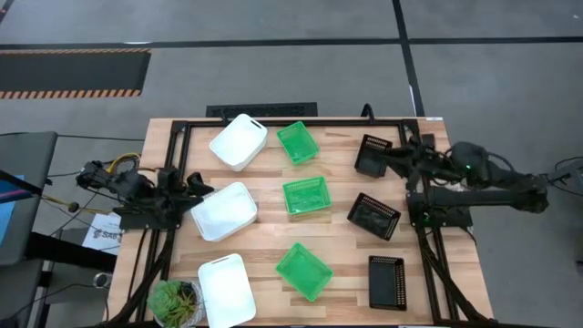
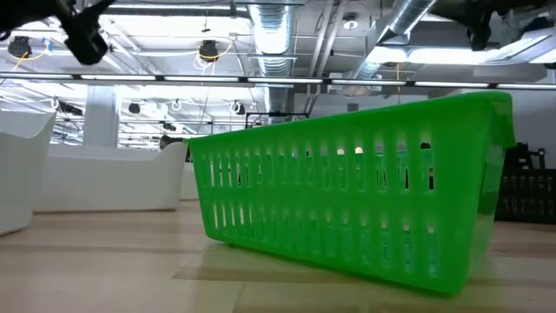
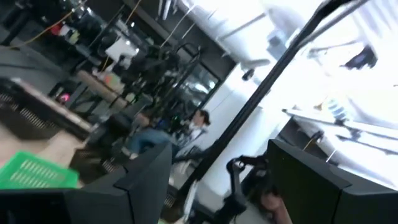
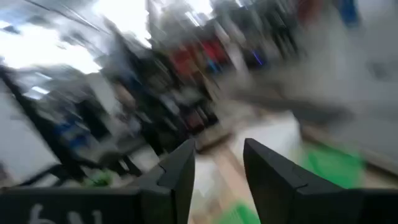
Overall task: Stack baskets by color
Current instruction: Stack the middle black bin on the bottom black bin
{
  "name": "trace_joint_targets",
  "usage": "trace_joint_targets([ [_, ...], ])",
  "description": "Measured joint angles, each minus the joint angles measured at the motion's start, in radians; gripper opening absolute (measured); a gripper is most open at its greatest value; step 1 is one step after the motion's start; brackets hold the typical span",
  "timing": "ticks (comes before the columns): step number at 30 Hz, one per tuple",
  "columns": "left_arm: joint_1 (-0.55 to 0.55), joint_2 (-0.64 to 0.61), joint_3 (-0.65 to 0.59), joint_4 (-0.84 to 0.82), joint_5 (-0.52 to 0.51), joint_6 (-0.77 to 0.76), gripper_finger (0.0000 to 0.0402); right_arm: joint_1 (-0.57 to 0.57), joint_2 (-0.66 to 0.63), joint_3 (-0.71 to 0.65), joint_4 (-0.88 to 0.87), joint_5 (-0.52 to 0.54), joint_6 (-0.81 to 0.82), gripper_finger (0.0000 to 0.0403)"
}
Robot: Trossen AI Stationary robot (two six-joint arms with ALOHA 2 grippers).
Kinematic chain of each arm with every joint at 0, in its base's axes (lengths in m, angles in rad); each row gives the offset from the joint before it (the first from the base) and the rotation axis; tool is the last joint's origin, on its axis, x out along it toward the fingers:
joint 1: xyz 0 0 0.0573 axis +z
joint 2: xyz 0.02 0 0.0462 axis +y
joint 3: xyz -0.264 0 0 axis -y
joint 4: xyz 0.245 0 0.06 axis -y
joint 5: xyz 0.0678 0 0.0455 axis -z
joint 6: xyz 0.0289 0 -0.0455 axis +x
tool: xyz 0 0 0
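Wooden table [image 1: 337, 232] bears unstacked baskets [image 1: 305, 196]; left hand [image 1: 196, 189] released; right hand [image 1: 390, 157] parted, grasping nothing.

Wooden table [image 1: 337, 246] with nine baskets [image 1: 305, 198], potted plant [image 1: 173, 301].

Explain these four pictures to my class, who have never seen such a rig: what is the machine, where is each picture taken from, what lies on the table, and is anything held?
The machine is two dark robot arms at a wooden table. One picture looks straight down, one looks level across the tabletop, and two come from cameras on the arms' wrists.

From above, nine baskets lie apart, none stacked: three white baskets on the left, three green baskets in the middle, three black baskets on the right. A potted plant stands at the near left corner.

The left gripper is open beside the middle white basket. The right gripper is open by the far black basket. Neither holds anything.
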Motion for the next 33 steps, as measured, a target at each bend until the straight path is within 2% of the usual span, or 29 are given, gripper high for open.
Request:
trace_joint_targets([
  [5, 0.0, 0.095, 0.103, 0.001, -0.006, 0.0, 0.0254, 0.017, 0.247, 0.214, -0.449, -0.04, 0.146, 0.017],
  [10, 0.0, 0.284, 0.23, -0.005, 0.004, 0.012, 0.0254, 0.05, 0.443, 0.379, -0.833, -0.077, 0.252, 0.0157],
  [13, 0.0, 0.402, 0.313, -0.048, 0.002, 0.058, 0.0254, 0.081, 0.527, 0.394, -1.005, -0.055, 0.28, 0.0148],
  [16, 0.0, 0.502, 0.392, -0.127, -0.039, 0.085, 0.0254, 0.116, 0.585, 0.344, -1.116, 0.014, 0.327, 0.014],
  [18, 0.0, 0.56, 0.431, -0.166, -0.066, 0.096, 0.0254, 0.128, 0.61, 0.287, -1.148, 0.038, 0.34, 0.0138],
  [20, 0.0, 0.608, 0.463, -0.186, -0.082, 0.104, 0.0254, 0.128, 0.619, 0.228, -1.105, 0.027, 0.34, 0.0142],
  [24, 0.0, 0.663, 0.515, -0.196, -0.077, 0.147, 0.0254, 0.128, 0.616, 0.123, -0.927, -0.081, 0.333, 0.0168],
  [28, 0.001, 0.659, 0.563, -0.208, -0.078, 0.219, 0.0254, 0.127, 0.624, 0.072, -0.821, -0.149, 0.332, 0.0208],
  [33, 0.012, 0.61, 0.615, -0.286, -0.092, 0.333, 0.0254, 0.125, 0.678, 0.058, -0.785, -0.16, 0.283, 0.0235],
])
